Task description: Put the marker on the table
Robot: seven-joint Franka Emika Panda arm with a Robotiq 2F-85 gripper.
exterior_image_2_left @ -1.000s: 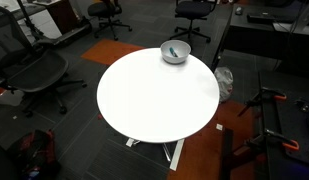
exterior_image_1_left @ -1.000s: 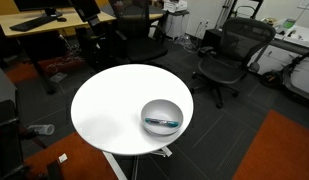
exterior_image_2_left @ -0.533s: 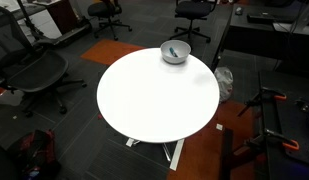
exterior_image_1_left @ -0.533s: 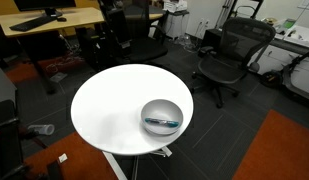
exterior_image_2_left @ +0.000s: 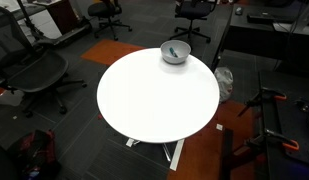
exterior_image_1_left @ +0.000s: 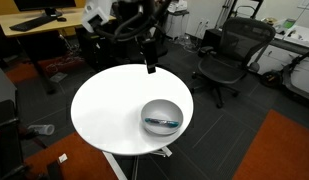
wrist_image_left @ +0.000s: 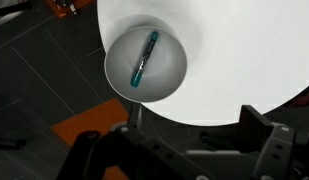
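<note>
The marker [wrist_image_left: 145, 58], a slim dark stick with a teal section, lies inside the round silver bowl [wrist_image_left: 164, 80] near the edge of the round white table [wrist_image_left: 244, 50]. The marker [exterior_image_1_left: 162, 122] in the bowl [exterior_image_1_left: 161, 108] on the table [exterior_image_1_left: 104, 110] shows in both exterior views: marker [exterior_image_2_left: 172, 52], bowl [exterior_image_2_left: 180, 56], table [exterior_image_2_left: 154, 100]. My gripper [exterior_image_1_left: 149, 66] hangs above the far edge of the table, well apart from the bowl. In the wrist view my gripper [wrist_image_left: 179, 150] is open and empty, its dark fingers [wrist_image_left: 269, 135] spread wide at the bottom.
Black office chairs [exterior_image_1_left: 226, 55] stand behind the table, and another chair [exterior_image_2_left: 34, 70] is at one side. Wooden desks [exterior_image_1_left: 54, 22] stand at the back. An orange carpet patch [exterior_image_1_left: 279, 150] lies on the dark floor.
My arm and gripper have come into an exterior view from the top and now hang over the table's far edge. The bowl and marker have not moved.
</note>
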